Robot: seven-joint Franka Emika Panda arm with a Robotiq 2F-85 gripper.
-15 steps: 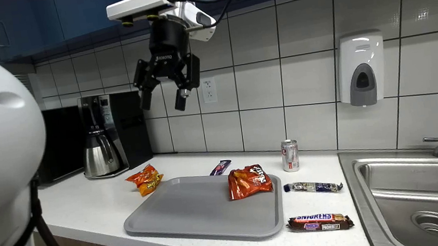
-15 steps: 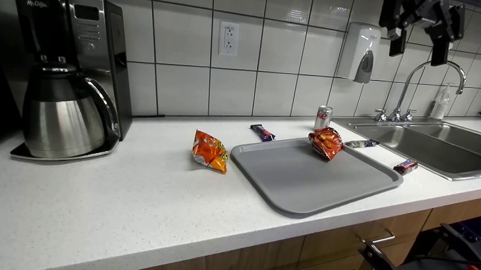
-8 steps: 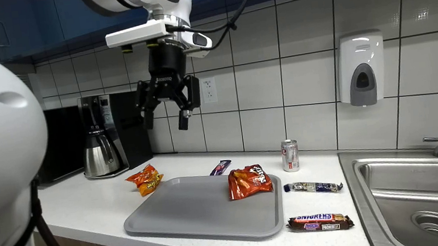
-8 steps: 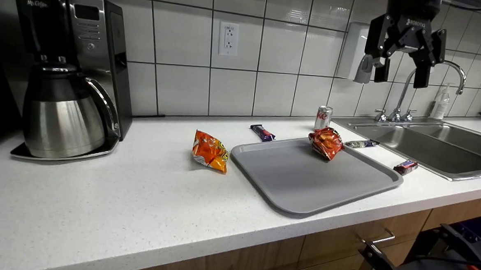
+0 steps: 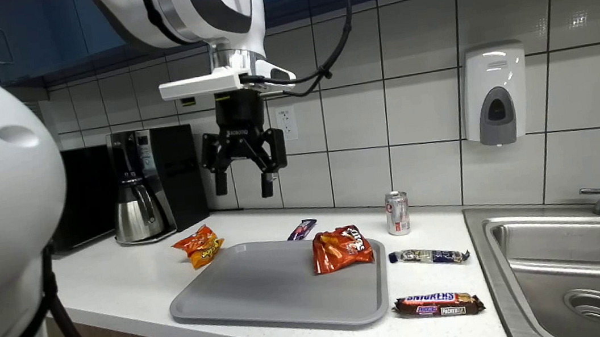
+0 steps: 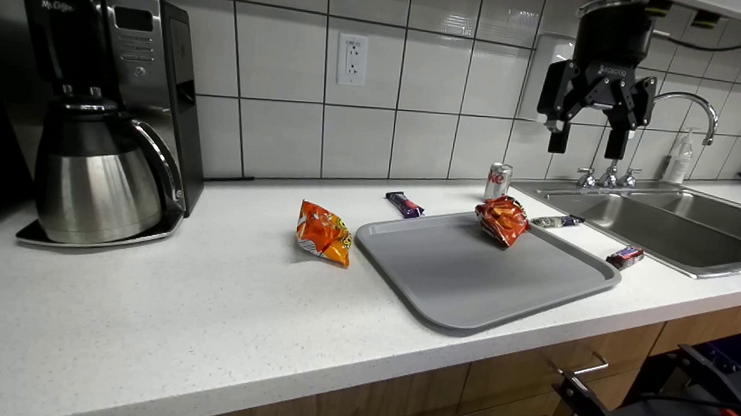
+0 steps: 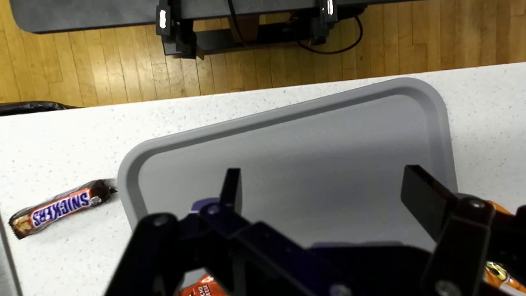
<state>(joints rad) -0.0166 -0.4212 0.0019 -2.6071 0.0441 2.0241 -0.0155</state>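
Observation:
My gripper (image 5: 244, 185) is open and empty, pointing down, high above the counter; it also shows in an exterior view (image 6: 587, 144). In the wrist view its fingers (image 7: 320, 181) stand wide apart over the grey tray (image 7: 296, 156). A red chip bag (image 5: 341, 249) lies on the tray's back right part; its corner shows in the wrist view (image 7: 203, 287). An orange snack bag (image 6: 323, 232) lies on the counter beside the tray. A Snickers bar (image 7: 61, 207), a blue and silver bar (image 5: 429, 256) and a purple bar (image 6: 404, 205) lie around the tray. The gripper touches nothing.
A silver can (image 5: 397, 212) stands upright near the tiled wall. A steel sink (image 6: 690, 272) with a faucet is at the right. A coffee maker with a steel carafe (image 6: 100, 168) stands at the left. A soap dispenser (image 5: 495, 93) hangs on the wall.
The arm has come down, so the gripper is lower in both exterior views. In an exterior view it has also shifted to the left. It stays open. The things on the counter have not moved.

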